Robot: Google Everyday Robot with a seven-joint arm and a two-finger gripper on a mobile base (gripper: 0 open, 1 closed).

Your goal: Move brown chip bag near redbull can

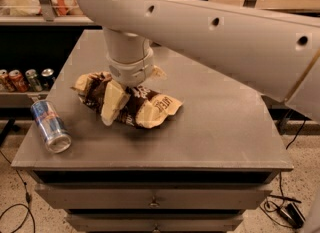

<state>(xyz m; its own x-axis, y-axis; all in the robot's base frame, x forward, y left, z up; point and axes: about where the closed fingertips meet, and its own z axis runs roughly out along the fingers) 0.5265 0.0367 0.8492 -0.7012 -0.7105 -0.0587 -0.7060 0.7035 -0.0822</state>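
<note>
Gripper presses down mid-table, its fingers open around the brown chip bag, so the grasp isn't made yet, and next comes a short drag left toward the redbull can lying near the front-left corner.

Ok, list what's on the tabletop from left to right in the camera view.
redbull can → brown chip bag, with the gripper down on its middle.

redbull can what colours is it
The redbull can is blue and silver with some red, camera view; end effector at the brown chip bag.
</note>
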